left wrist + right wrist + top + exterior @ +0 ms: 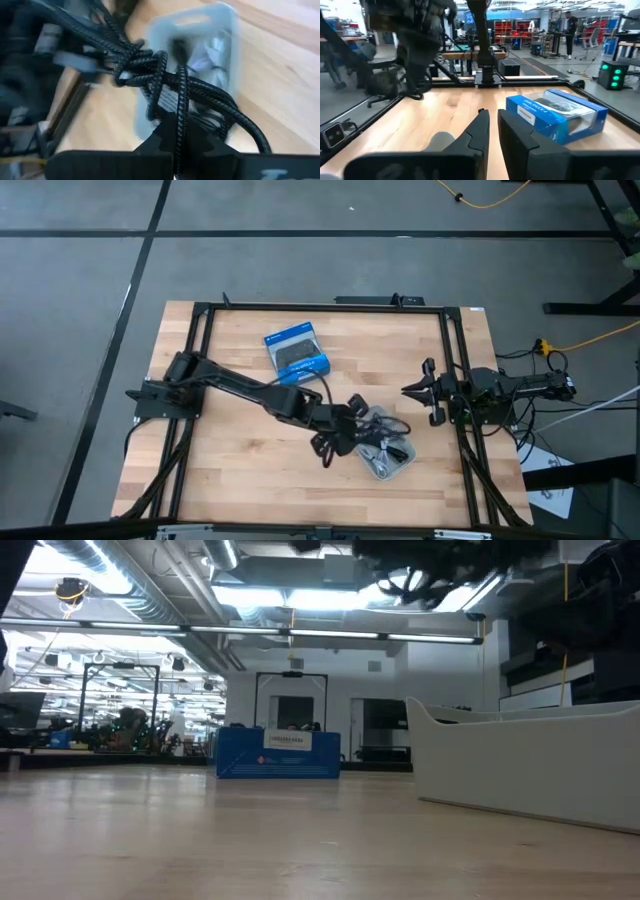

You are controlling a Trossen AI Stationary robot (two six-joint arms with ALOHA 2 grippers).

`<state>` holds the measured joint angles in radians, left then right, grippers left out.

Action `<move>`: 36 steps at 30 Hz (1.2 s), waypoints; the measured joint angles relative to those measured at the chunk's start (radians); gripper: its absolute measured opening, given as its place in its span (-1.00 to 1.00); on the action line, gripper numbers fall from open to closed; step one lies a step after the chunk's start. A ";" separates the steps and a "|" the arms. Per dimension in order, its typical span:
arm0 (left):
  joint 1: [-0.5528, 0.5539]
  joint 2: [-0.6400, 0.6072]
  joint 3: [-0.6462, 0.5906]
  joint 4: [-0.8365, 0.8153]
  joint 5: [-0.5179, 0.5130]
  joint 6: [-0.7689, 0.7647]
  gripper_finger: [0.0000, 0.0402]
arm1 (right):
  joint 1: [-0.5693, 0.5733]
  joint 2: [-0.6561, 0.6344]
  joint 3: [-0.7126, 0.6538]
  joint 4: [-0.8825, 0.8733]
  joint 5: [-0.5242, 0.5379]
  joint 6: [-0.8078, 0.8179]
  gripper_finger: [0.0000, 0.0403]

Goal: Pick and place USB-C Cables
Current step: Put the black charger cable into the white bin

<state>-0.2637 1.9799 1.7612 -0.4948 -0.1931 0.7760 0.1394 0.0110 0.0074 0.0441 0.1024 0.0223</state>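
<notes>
Left end effector [335, 442] reaches across the bench [230, 460], closed on a black braided USB-C cable [165, 85], hanging at about 9 o'clock of the pale grey tray [405, 460]. Cable is pinched at one strand, so its loops dangle free toward the tray — my read is a carry toward a drop there

Tray sits at roughly 5 o'clock from bench centre; other cables [385, 448], dark ones and a whitish one, already lie tangled in it. How many, I can't make out from overhead

Blue box [296, 350] lies apart at about 11 o'clock from the tray, untouched

Right end effector [424, 392] waits at the bench's 3 o'clock edge, fingers nearly together on nothing, clear of the left arm's path

Left wrist view alone shows the grip: strand caught between the fingers, knot of coils hanging over the tray's near wall. High view alone gives the layout of both arms. Low view sees the tray's wall and the box's side; left gripper and cable loops at its top edge. Right wrist view shows the left gripper close and the box farther off
</notes>
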 joint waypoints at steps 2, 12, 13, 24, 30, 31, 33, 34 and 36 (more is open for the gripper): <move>0.007 0.034 0.001 0.041 0.029 0.034 -1.00 | 0.000 0.000 0.000 -0.005 -0.018 0.000 -0.78; 0.069 0.125 -0.002 0.117 0.192 0.156 -1.00 | 0.000 -0.006 0.001 0.006 0.009 0.028 -0.78; 0.078 0.136 -0.001 0.143 0.209 0.158 -1.00 | 0.000 -0.006 0.001 0.004 0.009 0.031 -0.78; 0.134 0.177 -0.001 0.170 0.240 0.229 -1.00 | 0.000 -0.007 0.001 0.003 0.010 0.026 -0.78; 0.125 0.177 -0.001 0.177 0.238 0.299 -1.00 | 0.000 -0.007 0.001 0.003 0.010 0.025 -0.78; 0.121 0.177 -0.001 0.176 0.239 0.308 -1.00 | 0.000 -0.007 0.001 0.003 0.010 0.025 -0.78; 0.114 0.177 -0.001 0.176 0.240 0.312 -1.00 | 0.000 -0.007 0.001 0.003 0.010 0.025 -0.78; 0.110 0.176 -0.001 0.176 0.238 0.311 -1.00 | 0.000 -0.007 0.001 0.003 0.010 0.024 -0.78; 0.106 0.176 -0.001 0.176 0.229 0.311 -1.00 | 0.000 -0.007 0.001 0.002 0.010 0.024 -0.78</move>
<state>-0.1578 2.1563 1.7607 -0.3189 0.0364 1.0870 0.1394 0.0044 0.0082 0.0463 0.1120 0.0466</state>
